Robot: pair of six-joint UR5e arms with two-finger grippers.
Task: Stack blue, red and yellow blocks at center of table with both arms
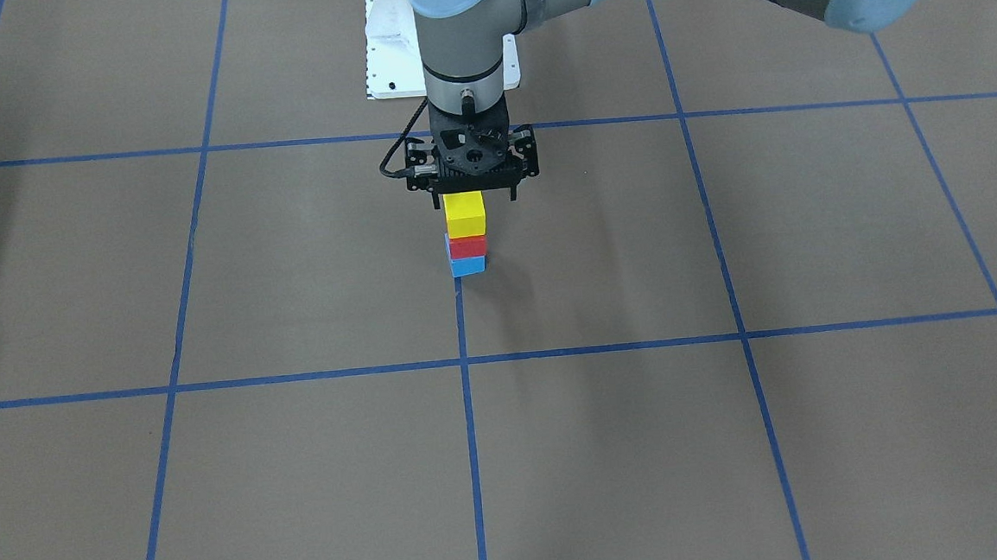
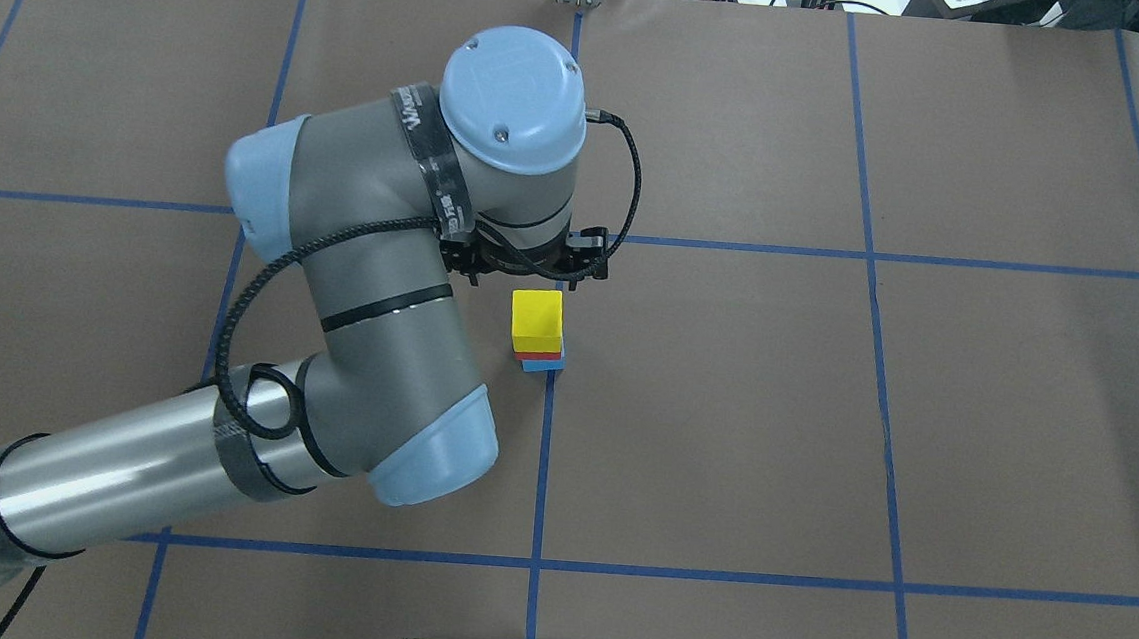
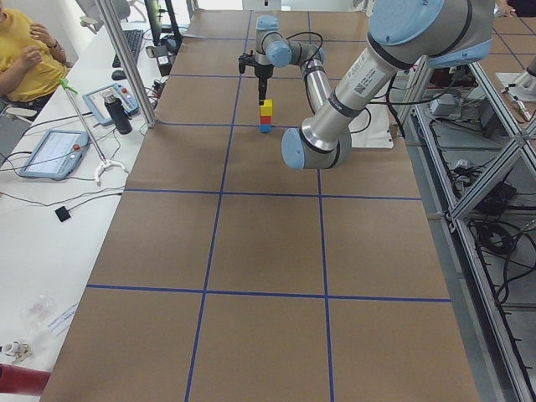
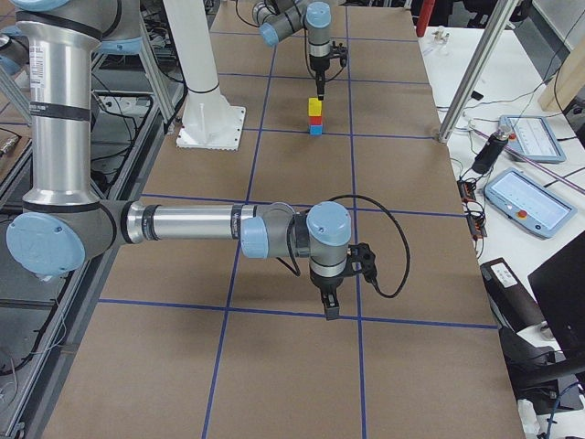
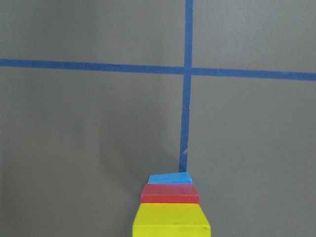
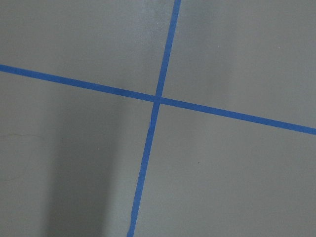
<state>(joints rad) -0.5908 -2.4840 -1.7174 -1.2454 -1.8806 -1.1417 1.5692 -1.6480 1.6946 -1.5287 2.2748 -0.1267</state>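
Note:
A yellow block (image 1: 465,214) sits on a red block (image 1: 468,247), which sits on a blue block (image 1: 467,266), at the table's centre beside a blue tape crossing. The stack also shows in the overhead view (image 2: 537,317) and at the bottom of the left wrist view (image 5: 171,221). My left gripper (image 1: 474,198) hangs just above the yellow block, open and empty, its fingers spread wider than the block. My right gripper (image 4: 329,309) shows only in the exterior right view, low over the table far from the stack; I cannot tell whether it is open or shut.
The white robot base plate (image 1: 390,61) lies at the table's robot side. Blue tape lines (image 2: 543,458) grid the brown table. An operator (image 3: 25,50) and tablets (image 3: 52,152) are on a side bench beyond the table edge.

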